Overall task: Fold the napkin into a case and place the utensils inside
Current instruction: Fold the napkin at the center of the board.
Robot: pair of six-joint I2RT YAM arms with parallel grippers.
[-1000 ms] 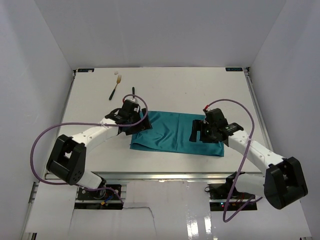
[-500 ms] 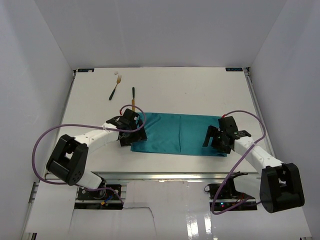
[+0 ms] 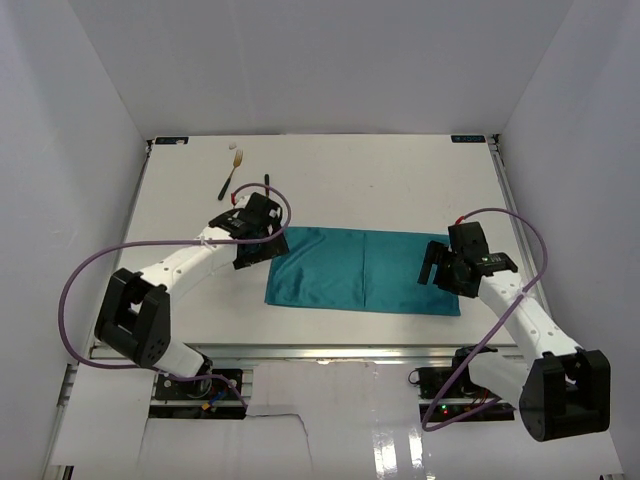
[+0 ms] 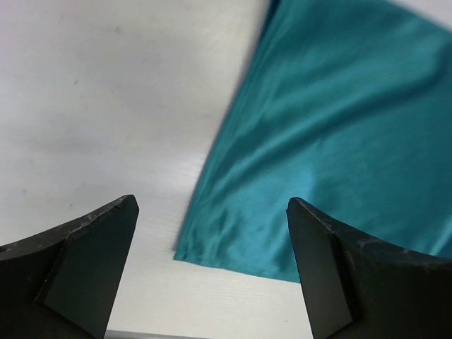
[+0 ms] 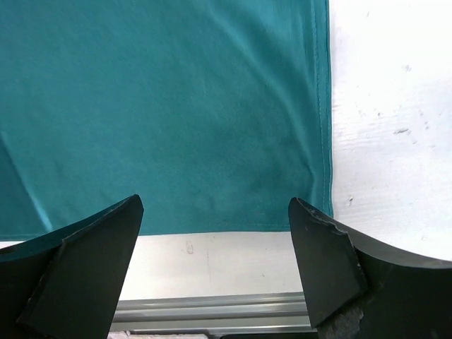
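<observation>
Closest in, the plain teal soft-cloth napkin (image 3: pixel 362 272) lies flat as a wide band along the near edge of the white worktop (image 3: pixel 400 190), roughly centred, with a faint crease running across its middle, so my guess is one fold is already in. The right gripper (image 3: pixel 440 270) hangs over the cloth's near right corner with its black fingers spread wide and nothing between them; in its wrist view the hemmed edge and that corner sit right in the gap. The left gripper (image 3: pixel 262 245) is at the napkin's left end, up by the far corner, also spread wide and empty, with a corner of the cloth showing between its fingertips. Whether either one actually touches the fabric I can't tell. So I'd say we're mid-folding, between grabs. The next move calls for each side to drop down and pinch just the top layer at its corner, then carry it over evenly so the case comes out square and not skewed. Further back, toward the far left corner of the worktop, the slim dark-handled fork with the pale gold head (image 3: pixel 232 172) lies well apart from the cloth, and the dark-handled knife (image 3: pixel 267 182) is just beyond the left gripper, blade hidden behind it, so neither is inside anything yet. No brand or label reads anywhere; small dark tags (image 3: pixel 467 138) at the far corners are too tiny to make out
</observation>
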